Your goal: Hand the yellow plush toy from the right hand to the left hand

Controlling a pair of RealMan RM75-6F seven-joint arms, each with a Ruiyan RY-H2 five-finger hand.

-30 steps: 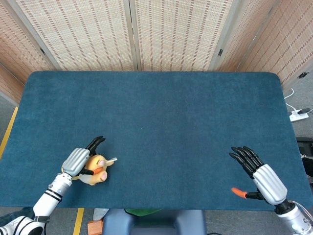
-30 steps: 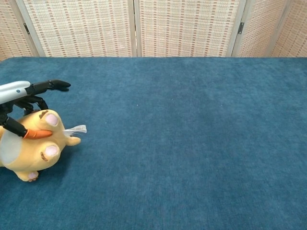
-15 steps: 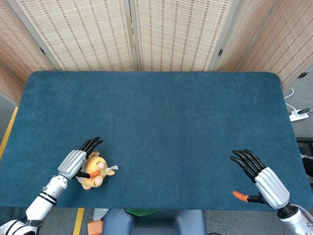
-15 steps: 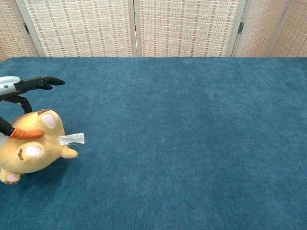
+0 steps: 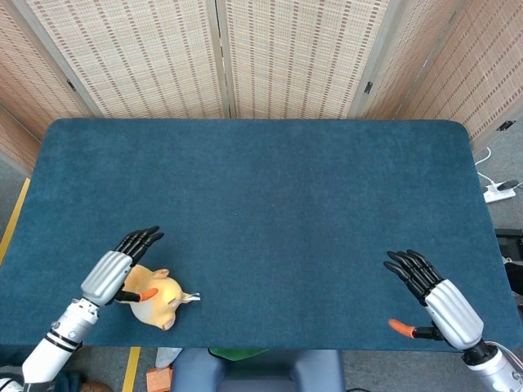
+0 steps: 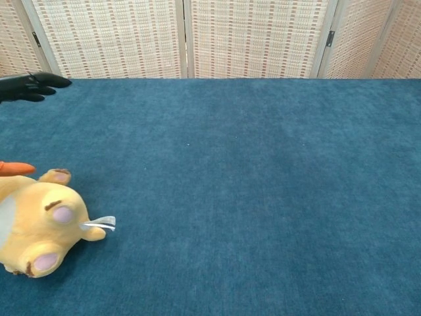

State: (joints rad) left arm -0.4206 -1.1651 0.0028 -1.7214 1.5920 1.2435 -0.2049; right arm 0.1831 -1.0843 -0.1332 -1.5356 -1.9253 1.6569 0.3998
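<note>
The yellow plush toy (image 5: 160,296) lies on its side on the blue table (image 5: 270,188), close to the front left edge, its white tag (image 6: 100,224) pointing right. My left hand (image 5: 110,273) hovers just left of the toy with fingers (image 6: 29,85) stretched out and apart. Its orange-tipped thumb (image 6: 13,168) sits right above the toy's body; I see no grip on it. My right hand (image 5: 437,296) hovers open at the front right, fingers spread, holding nothing. The chest view shows the toy (image 6: 39,224) at the lower left and does not show the right hand.
Woven folding screens (image 5: 270,57) stand behind the table's far edge. A white power strip (image 5: 498,192) lies on the floor past the right edge. The toy and both hands are close to the table's front edge.
My left hand let go of the toy and drew back to the left with its fingers opened. The toy dropped and rolled toward the front edge. The right hand barely moved.
</note>
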